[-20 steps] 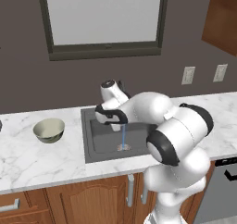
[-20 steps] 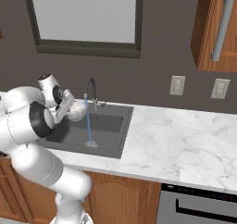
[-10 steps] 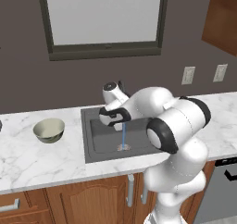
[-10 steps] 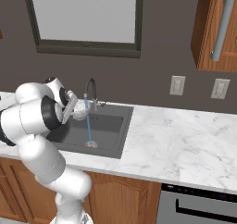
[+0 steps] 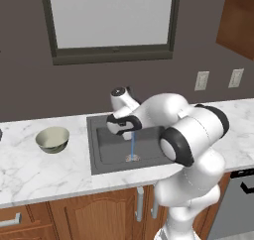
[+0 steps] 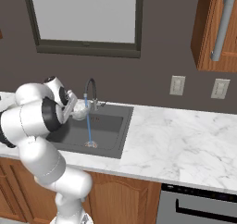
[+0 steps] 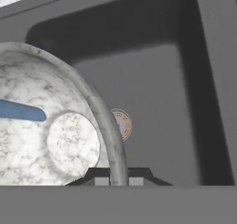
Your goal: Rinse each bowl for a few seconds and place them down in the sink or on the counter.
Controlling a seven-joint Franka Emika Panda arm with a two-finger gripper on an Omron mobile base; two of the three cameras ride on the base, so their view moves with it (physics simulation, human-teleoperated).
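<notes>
My gripper (image 7: 119, 182) is shut on the rim of the whitish-grey marbled bowl (image 7: 46, 126), which is tilted on edge above the sink (image 7: 176, 102). A blue streak of water (image 7: 18, 111) crosses the bowl's inside. In the right base view the gripper (image 6: 75, 109) holds the bowl (image 6: 82, 111) beside the faucet (image 6: 90, 85), close to the falling stream (image 6: 88, 128). The olive-beige bowl (image 5: 52, 139) sits upright on the counter (image 5: 30, 169), left of the sink (image 5: 109, 150). In that view my gripper (image 5: 128, 126) hovers over the basin.
The round drain (image 7: 122, 124) lies below the bowl, and water (image 5: 132, 146) splashes onto it. White marble counter (image 6: 185, 144) stretches to the right of the sink. Wall outlets (image 6: 176, 85) sit behind it, and a window (image 5: 111, 16) hangs above the sink.
The arm's elbow and upper links have swung to a new pose. The hand and the marbled bowl have stayed nearly in place over the sink, and the grip is unchanged.
</notes>
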